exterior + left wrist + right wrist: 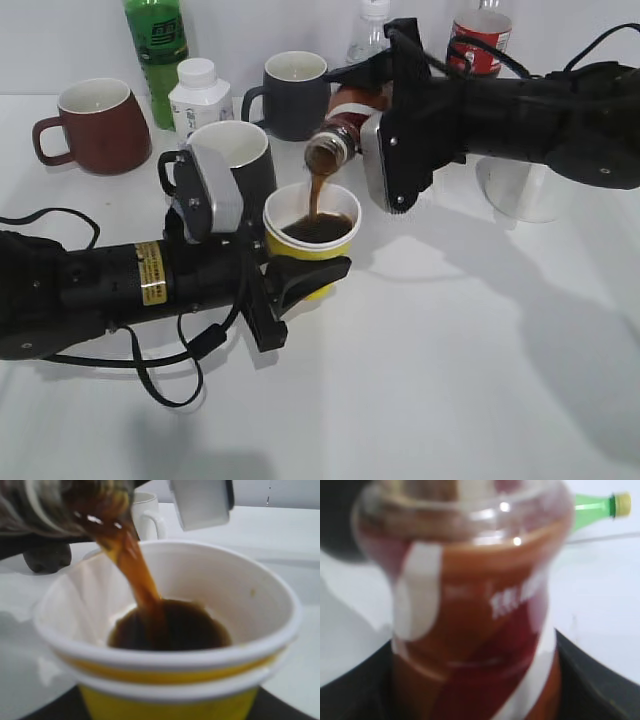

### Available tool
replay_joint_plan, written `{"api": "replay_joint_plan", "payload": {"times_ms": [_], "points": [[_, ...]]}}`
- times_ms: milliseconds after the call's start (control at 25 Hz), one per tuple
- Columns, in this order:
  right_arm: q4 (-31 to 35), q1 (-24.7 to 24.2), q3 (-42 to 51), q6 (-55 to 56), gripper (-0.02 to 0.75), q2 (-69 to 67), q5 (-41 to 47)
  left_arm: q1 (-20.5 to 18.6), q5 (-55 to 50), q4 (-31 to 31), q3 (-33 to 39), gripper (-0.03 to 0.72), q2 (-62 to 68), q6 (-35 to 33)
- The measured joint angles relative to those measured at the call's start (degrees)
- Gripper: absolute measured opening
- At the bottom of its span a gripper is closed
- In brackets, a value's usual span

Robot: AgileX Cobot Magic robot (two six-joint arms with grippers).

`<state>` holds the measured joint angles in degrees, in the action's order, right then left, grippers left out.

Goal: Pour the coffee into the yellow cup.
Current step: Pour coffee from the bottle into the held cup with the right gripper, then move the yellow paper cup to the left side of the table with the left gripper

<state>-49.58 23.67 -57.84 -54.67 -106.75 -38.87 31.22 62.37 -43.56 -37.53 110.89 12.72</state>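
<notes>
The yellow cup (312, 240) is held above mid-table, partly filled with dark coffee. My left gripper (300, 280) is shut on its lower body; in the left wrist view the yellow cup (170, 700) fills the frame. My right gripper (375, 120) is shut on the coffee bottle (340, 130), tilted mouth-down above the cup. A brown stream (314, 200) falls from the bottle mouth into the cup, also seen in the left wrist view (135, 570). The coffee bottle (470, 630) fills the right wrist view, with brown, red and white label.
Behind stand a dark red mug (95, 125), a green bottle (157, 50), a white pill bottle (198, 95), a dark grey mug (292, 92), a black mug with white inside (235, 160), a clear bottle (370, 30), a red-labelled cola bottle (480, 38) and a white mug (520, 190).
</notes>
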Motion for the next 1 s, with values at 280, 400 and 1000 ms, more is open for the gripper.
{"api": "replay_joint_plan", "payload": {"times_ms": [280,400,1000], "points": [[0.01,0.0,0.0,12.23,0.5,0.0,-0.01,0.0,1.65,0.81,0.0,0.319,0.0,0.0],[-0.65,0.0,0.0,18.93,0.5,0.0,-0.01,0.0,1.44,0.87,0.0,0.319,-0.65,0.0],[4.66,0.0,0.0,53.88,0.5,0.0,-0.11,-0.75,0.05,8.58,6.05,0.319,-9.15,0.05]]}}
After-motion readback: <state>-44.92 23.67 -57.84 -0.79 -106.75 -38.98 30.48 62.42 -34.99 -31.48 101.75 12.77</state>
